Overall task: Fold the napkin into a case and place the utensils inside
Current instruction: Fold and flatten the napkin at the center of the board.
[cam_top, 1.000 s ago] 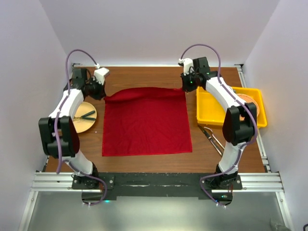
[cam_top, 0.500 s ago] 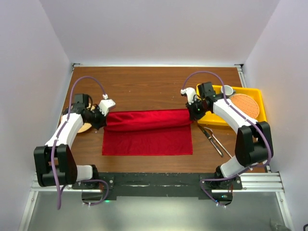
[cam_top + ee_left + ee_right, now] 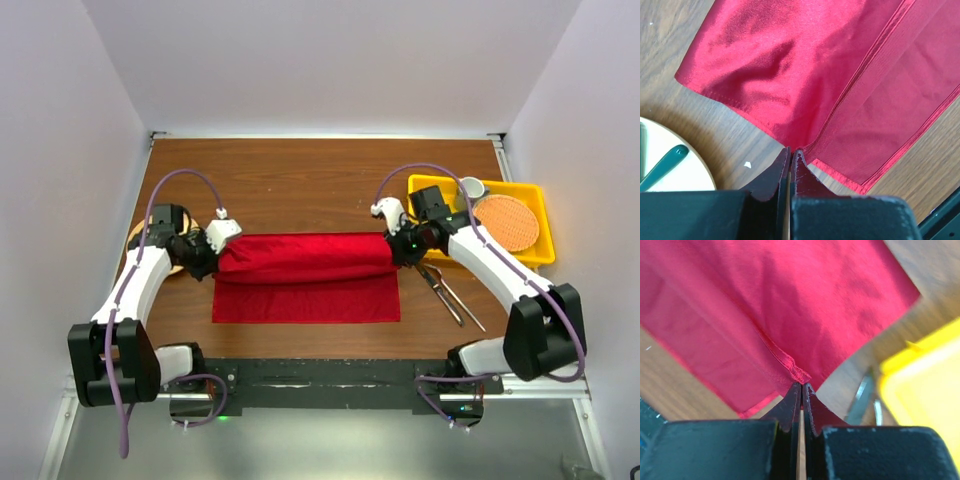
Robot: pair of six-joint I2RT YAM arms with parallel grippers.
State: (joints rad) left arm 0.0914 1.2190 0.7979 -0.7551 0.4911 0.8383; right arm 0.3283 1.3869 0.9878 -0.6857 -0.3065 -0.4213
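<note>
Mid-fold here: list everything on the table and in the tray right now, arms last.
napkin: one, deep red, table centre, far part doubled over toward the near edge
utensils: silver, count unclear, on the table right of the napkin
yellow tray: one, far right of the table
woven mat: one, orange, round, in the tray
small cup: one, grey-white, at the tray's far edge
plate: one, cream, left of the napkin, mostly behind the left arm
green-handled items: two, on the plate
table: one, brown wood
left gripper: shut on the napkin's left corner
right gripper: shut on the napkin's right corner
</note>
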